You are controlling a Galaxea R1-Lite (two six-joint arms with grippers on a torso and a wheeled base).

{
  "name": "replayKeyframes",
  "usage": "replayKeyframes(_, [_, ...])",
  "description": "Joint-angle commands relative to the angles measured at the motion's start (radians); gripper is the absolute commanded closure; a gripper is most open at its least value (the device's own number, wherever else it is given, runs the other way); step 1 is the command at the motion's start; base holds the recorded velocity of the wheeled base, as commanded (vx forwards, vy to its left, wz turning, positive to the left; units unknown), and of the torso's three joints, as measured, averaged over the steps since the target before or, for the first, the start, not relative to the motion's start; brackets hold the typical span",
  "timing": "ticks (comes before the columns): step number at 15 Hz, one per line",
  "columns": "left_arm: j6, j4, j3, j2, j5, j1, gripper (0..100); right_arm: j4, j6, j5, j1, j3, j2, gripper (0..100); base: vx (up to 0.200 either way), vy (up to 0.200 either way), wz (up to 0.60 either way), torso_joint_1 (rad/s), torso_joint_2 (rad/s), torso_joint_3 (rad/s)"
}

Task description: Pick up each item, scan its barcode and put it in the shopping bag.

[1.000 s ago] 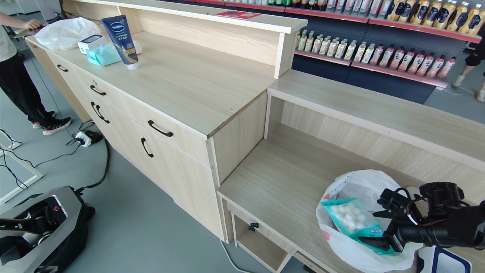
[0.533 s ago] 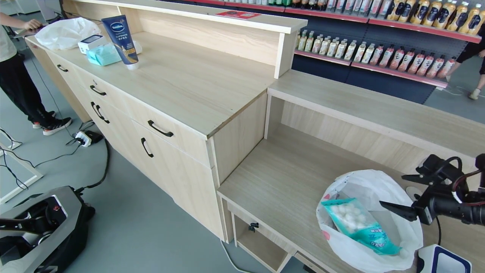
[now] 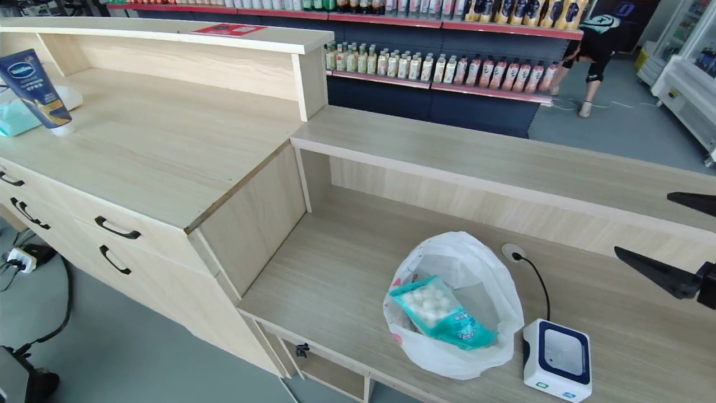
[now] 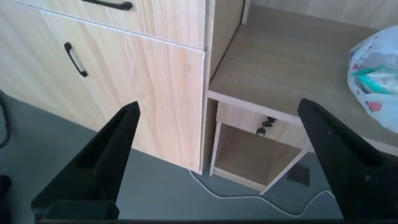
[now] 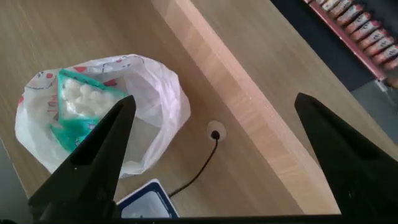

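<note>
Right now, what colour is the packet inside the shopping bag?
The packet is teal with a white centre; clearest in head view.

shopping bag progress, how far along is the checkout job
Done: one teal pack of cotton balls lies in the white shopping bag. In hand: nothing; the right hand hangs open over the lower counter, the left hand open by the cabinet. Left: the blue tube and teal packet on the upper counter, not yet past the scanner.

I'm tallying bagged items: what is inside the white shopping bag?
A teal packet of white balls leans inside the shopping bag. The bag's bottom beneath the packet is covered, so anything under it cannot be seen.
</note>
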Motion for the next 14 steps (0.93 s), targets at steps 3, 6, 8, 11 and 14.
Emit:
replayKeyframes(3, [0.000, 0.000, 0.000, 0.000, -0.001, 0.000, 0, -0.001, 0.078, -0.196, 0.012, -0.004, -0.131, 0, 0.000, 0.000, -0.60, 0.007, 0.00, -0.001])
replayKeyframes(6, [0.000, 0.000, 0.000, 0.000, -0.001, 0.000, 0, 0.013, 0.156, -0.483, -0.058, 0.024, -0.076, 0, 0.000, 0.000, -0.60, -0.002, 0.00, 0.007])
replayKeyframes(8, [0.000, 0.000, 0.000, 0.000, -0.001, 0.000, 0, 0.043, 0.159, -0.603, -0.114, 0.027, -0.012, 0, 0.000, 0.000, -0.60, 0.000, 0.00, 0.002])
replayKeyframes(11, [0.000, 0.000, 0.000, 0.000, 0.001, 0.000, 0, 0.047, 0.167, -0.661, -0.150, 0.030, 0.122, 0, 0.000, 0.000, -0.60, 0.005, 0.00, 0.006])
replayKeyframes(14, [0.000, 0.000, 0.000, 0.000, -0.001, 0.000, 0, -0.009, 0.162, -0.572, -0.155, -0.051, 0.377, 0, 0.000, 0.000, 0.00, 0.000, 0.00, 0.000])
